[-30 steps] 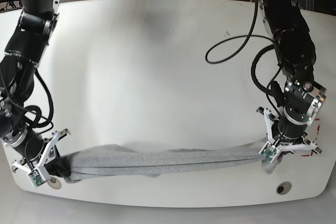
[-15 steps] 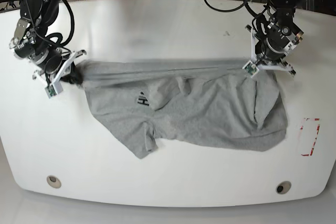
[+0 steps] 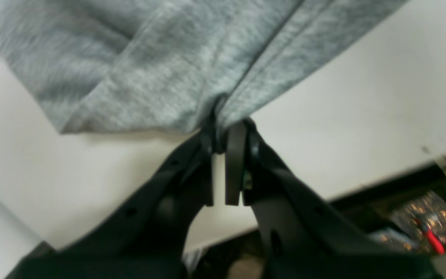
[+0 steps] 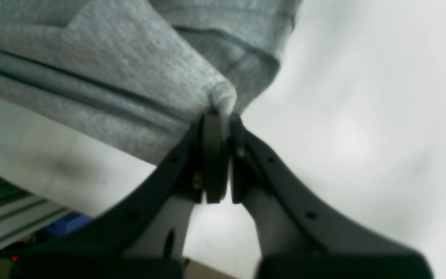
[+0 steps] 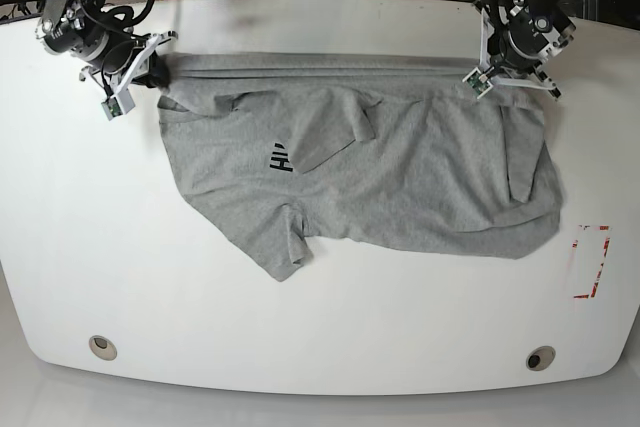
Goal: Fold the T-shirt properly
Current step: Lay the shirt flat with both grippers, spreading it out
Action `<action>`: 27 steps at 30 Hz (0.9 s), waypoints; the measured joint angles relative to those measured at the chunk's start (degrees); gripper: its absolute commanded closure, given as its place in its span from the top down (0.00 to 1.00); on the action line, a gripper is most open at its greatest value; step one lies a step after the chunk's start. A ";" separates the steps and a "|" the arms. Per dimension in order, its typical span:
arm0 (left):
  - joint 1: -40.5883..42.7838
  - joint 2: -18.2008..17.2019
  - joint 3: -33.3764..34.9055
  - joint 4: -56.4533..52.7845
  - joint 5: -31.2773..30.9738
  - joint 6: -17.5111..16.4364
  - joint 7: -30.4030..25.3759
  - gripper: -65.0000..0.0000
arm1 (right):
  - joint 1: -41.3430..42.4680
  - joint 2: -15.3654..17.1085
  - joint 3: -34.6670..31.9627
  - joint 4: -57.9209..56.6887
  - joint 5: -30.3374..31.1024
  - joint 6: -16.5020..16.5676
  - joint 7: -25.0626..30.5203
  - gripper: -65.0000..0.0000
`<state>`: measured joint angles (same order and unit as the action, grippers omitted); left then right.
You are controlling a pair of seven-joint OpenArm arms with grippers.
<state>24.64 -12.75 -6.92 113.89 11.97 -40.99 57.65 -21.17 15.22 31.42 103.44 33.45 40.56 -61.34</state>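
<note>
The large, soft, light heather-grey cotton T-shirt (image 5: pixel 380 182) is lying spread over the far half of the broad white worktop (image 5: pixel 150 287), its top edge drawn into a taut line between the two arms while the rest is sagging in loose wrinkles toward the near side. A small dark mark is showing on the cloth near the middle left, and one flap is lying turned over just beside it.

The left claw (image 5: pixel 487 77), on the right of the base view, is pinching a gathered corner of the fabric; in its wrist view the black fingers (image 3: pixel 232 162) are pressing nearly together with the cloth bunched at their tips. The right claw (image 5: pixel 135 72), on the other side, is likewise pinching the opposite corner, its pads (image 4: pixel 213 155) squeezed tight on a rolled fold of hem.

The shirt is looking light and limp, with no stiffness of its own: it will probably be draping and creasing wherever it is not held in tension, and thin layers could be slipping out of a shallow pinch. Taking hold at the seamed edges or corners, where the cloth is doubled and thicker, seems safest, and keeping the two holds well apart should be keeping the edge straight. One sleeve (image 5: pixel 285 252) is trailing out toward the near side and will likely need tucking in.
</note>
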 measured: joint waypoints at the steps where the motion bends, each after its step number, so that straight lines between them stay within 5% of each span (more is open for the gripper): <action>1: 0.52 0.00 -0.04 0.02 0.02 0.00 -0.02 0.00 | -0.37 0.00 0.00 0.00 -0.04 0.00 -0.07 0.22; 5: 2.16 0.13 -0.20 0.00 1.29 0.28 1.57 0.00 | -0.79 0.00 0.20 0.52 -1.86 -0.50 -0.50 0.66; 9: 1.81 1.79 -0.98 0.00 3.08 0.85 2.80 0.05 | -1.29 -1.36 1.51 3.39 -1.86 -0.66 -0.50 0.86; 17: -1.64 4.79 -0.48 0.00 2.16 0.87 2.38 0.47 | 3.67 -5.64 3.26 6.64 -2.12 -0.61 -1.27 0.77; 27: -5.33 5.01 -2.47 -0.04 1.81 0.85 2.29 0.41 | 16.57 -7.50 3.45 -6.67 -2.36 -0.66 -4.83 0.76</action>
<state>19.31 -7.75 -9.39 113.84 13.78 -40.14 59.94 -4.60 7.73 34.87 96.77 31.09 39.90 -66.17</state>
